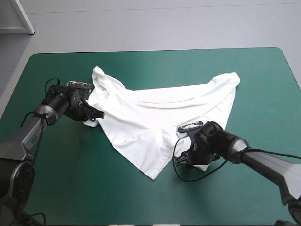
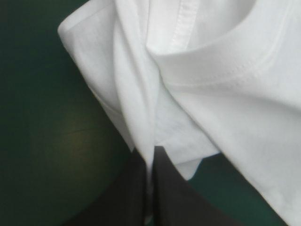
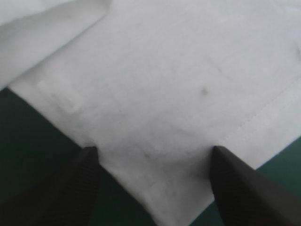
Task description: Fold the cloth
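Note:
The white T-shirt [image 1: 160, 110] lies spread and partly rumpled across the middle of the teal-green table, one corner pointing toward the near edge. My left gripper [image 1: 92, 115] sits at the shirt's left edge, shut on a fold of the T-shirt [image 2: 141, 94] beside the neckband. My right gripper [image 1: 184, 159] is low at the shirt's near-right hem, open. A hemmed corner of the T-shirt [image 3: 164, 117] lies between its two black fingers [image 3: 80, 181], which stand wide apart.
The teal-green cover [image 1: 84, 179] shows bare around the shirt on the near, left and far sides. The right arm's forearm [image 1: 263, 162] crosses the near-right part of the table.

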Robot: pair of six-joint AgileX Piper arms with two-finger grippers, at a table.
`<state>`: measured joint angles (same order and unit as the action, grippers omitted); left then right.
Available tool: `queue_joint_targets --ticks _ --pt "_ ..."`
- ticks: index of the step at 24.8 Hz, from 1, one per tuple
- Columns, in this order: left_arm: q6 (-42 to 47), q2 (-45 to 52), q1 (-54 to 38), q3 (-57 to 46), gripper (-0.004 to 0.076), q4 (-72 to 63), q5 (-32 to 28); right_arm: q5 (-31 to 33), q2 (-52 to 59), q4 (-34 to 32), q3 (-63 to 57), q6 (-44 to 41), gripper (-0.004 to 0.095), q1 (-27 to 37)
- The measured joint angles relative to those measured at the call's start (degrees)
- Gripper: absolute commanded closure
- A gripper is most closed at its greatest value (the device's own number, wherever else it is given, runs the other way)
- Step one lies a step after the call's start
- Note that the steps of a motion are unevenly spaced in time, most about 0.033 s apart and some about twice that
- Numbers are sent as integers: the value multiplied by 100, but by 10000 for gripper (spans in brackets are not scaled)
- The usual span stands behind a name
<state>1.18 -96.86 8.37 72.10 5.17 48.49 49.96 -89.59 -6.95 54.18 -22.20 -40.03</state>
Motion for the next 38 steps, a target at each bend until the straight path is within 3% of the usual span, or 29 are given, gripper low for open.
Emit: queue_joint_targets --ticks 2,3,4,9,13,15,17,24,32,38 --pt "-22 13 0 -5 734 12 66 -321 123 -11 -247 -64 805 -36" --pt "-27 46 0 -5 734 23 72 -426 168 -89 -335 -81 901 -36" --pt "-28 71 0 -5 734 24 72 -457 191 -143 -366 -81 920 -36" --pt "-33 490 0 118 734 91 235 -410 369 -654 -367 -405 922 -66" --pt "-118 969 0 799 734 85 637 689 869 -1716 283 -731 922 -87" --pt "-238 1237 0 1452 734 85 985 1384 1449 -2477 1121 -778 922 -87" --pt "-277 1415 5 2169 734 249 1381 1668 1912 -3141 2040 -715 922 -82" --pt "-284 1506 75 3774 734 822 2257 1643 2689 -3322 3704 -126 922 198" --pt "-278 1773 124 5042 734 1155 2331 1650 2954 -3527 4695 388 922 309" --pt "-278 2032 131 5274 734 1331 2331 1603 3041 -3625 4947 613 922 316"
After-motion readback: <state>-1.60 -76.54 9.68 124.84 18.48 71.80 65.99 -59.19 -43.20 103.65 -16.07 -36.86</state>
